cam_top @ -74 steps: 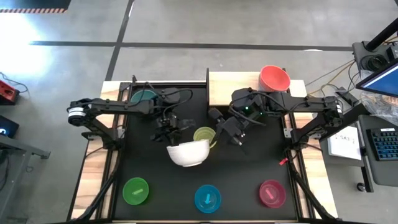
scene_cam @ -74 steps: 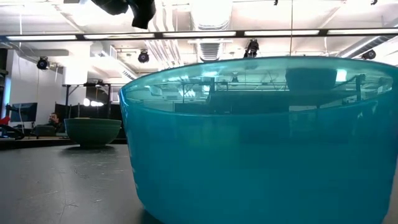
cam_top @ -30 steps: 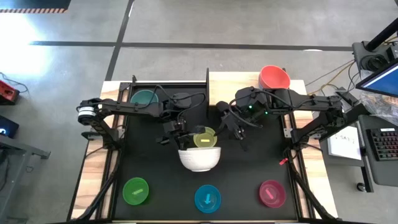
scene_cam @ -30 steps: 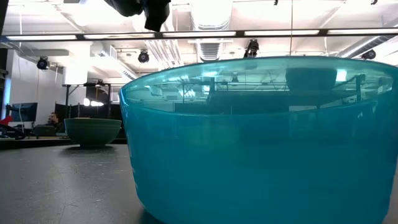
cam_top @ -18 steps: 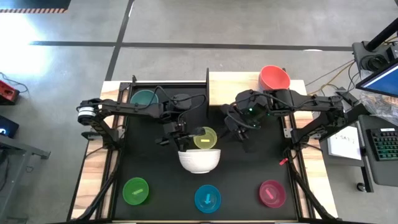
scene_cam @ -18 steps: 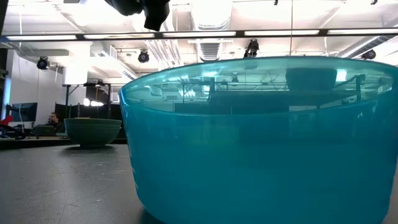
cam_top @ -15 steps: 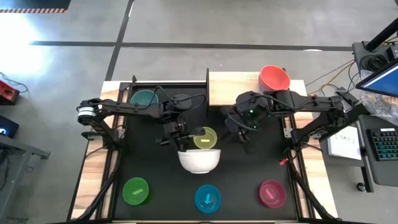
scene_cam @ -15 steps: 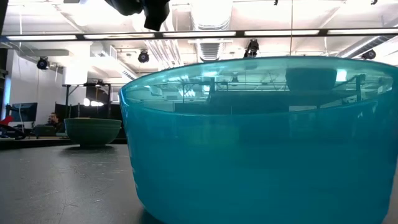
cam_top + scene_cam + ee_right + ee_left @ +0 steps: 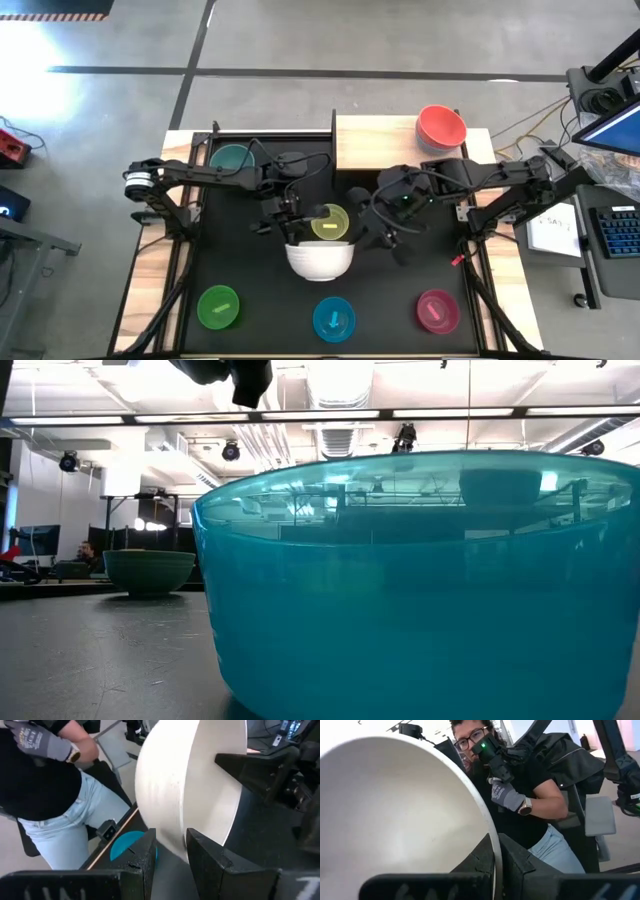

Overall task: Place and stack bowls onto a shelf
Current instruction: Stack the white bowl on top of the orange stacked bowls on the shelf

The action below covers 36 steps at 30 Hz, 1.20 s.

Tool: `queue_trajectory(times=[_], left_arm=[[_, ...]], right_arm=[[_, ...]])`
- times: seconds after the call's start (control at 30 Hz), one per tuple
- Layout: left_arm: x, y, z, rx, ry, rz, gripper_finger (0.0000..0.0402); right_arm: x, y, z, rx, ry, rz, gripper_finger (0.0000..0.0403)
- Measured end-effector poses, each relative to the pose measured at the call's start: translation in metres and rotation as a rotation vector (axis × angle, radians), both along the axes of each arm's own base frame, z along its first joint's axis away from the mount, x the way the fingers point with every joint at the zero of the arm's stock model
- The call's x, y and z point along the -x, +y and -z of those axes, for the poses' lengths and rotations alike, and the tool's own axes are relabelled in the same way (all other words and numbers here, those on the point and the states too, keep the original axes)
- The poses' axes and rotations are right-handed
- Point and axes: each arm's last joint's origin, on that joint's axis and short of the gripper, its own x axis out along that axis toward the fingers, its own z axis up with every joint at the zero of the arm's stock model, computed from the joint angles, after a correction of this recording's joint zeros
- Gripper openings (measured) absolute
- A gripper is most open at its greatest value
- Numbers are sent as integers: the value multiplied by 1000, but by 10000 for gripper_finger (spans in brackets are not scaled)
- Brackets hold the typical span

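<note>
My left gripper [image 9: 295, 232] is shut on a white bowl [image 9: 320, 260], which it holds up over the table's middle, tipped on its side. A yellow bowl [image 9: 328, 222] shows just behind the white bowl's rim. My right gripper [image 9: 375, 240] stands open right of the white bowl [image 9: 190, 785], fingers pointing at its outer wall; I cannot tell whether they touch it. A red bowl [image 9: 441, 125] sits on the wooden shelf [image 9: 375, 140] at the far right. The teal bowl [image 9: 232, 158] is at the far left. Green [image 9: 218, 306], cyan [image 9: 333, 318] and magenta [image 9: 437, 310] bowls line the near edge. My left gripper pinches the white bowl's rim [image 9: 492, 842], one finger inside the bowl and one on its outer wall. The fingers come level from the table's left. The bowl is lifted clear of the table and tipped on its side, its hollow showing in the left wrist view.
A black upright panel [image 9: 333, 135] stands at the shelf's left end. A person in a black top and grey glove [image 9: 507, 795] stands beyond the table's near edge. The cyan bowl [image 9: 400, 580] fills the low view, with the teal bowl [image 9: 150, 570] at its left.
My right gripper has swung away from the shelf toward the table's near edge and the white bowl's right side, still open. My left gripper and the white bowl have kept still.
</note>
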Motion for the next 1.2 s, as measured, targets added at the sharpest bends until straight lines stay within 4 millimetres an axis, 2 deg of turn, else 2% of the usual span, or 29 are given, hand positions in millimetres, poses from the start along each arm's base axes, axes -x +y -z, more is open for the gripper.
queue_trajectory(times=[0.63,1.03,1.2], left_arm=[[0,-3,-2,-2,-34,20,0],[0,-2,-3,-5,-55,10,1],[-1,-2,-4,-2,-7,-2,11]], right_arm=[[-27,8,16,-5,-53,-150,95],[-29,11,17,-2,-108,-266,22],[-29,11,17,-6,-114,-281,12]])
